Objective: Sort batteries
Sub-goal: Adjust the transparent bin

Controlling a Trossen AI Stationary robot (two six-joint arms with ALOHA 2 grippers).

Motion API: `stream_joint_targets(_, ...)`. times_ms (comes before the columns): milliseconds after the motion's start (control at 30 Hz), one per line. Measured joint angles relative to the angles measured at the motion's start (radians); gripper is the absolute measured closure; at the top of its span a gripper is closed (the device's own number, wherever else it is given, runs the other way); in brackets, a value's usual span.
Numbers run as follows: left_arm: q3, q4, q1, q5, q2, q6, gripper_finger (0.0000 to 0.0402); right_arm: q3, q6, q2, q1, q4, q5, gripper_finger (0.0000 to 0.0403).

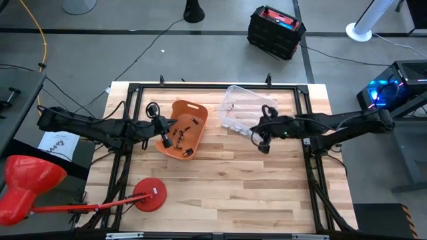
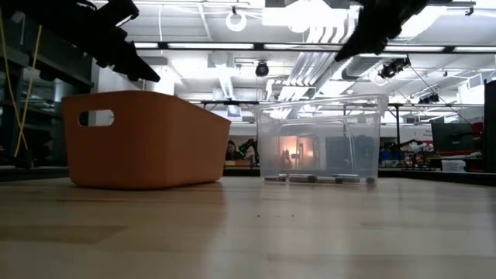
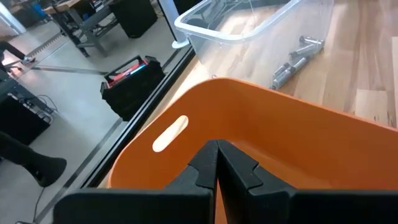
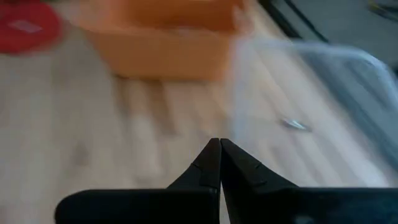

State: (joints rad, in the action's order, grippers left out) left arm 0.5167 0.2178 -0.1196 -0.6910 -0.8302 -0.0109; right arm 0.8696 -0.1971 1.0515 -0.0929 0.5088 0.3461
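An orange bin (image 1: 187, 123) sits left of the table's middle with several dark batteries (image 1: 181, 137) on its floor. A clear bin (image 1: 245, 110) stands to its right. A few silvery batteries (image 3: 295, 59) lie on the clear bin's floor, also seen in the low view (image 2: 318, 178). My left gripper (image 1: 163, 139) hovers shut over the orange bin's left part (image 3: 217, 155). My right gripper (image 1: 262, 145) is shut above the table beside the clear bin's near right corner (image 4: 220, 146). Neither gripper shows anything between its fingers.
A red round-based stand (image 1: 150, 197) lies on the table's near left part. Black frame rails (image 1: 313, 167) run along the table's left and right sides. Bare wood (image 1: 227, 187) stretches in front of both bins. A black crate (image 1: 275, 30) sits on the floor beyond the far edge.
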Motion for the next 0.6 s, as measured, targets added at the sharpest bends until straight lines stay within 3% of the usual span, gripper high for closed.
stream_joint_targets(133,0.0,0.0,0.0,0.0,-0.018,0.013,0.0401,0.0,0.014,0.026,-0.055,-0.057,-0.094,0.0403)
stream_joint_targets(300,0.0,-0.006,0.0,0.0,-0.055,0.034,0.0401,0.0,-0.026,0.122,-0.121,-0.038,-0.098,0.0403)
stream_joint_targets(600,0.0,-0.073,0.0,0.026,-0.127,-0.027,0.0401,-0.002,-0.172,0.281,-0.13,0.203,0.186,0.0403)
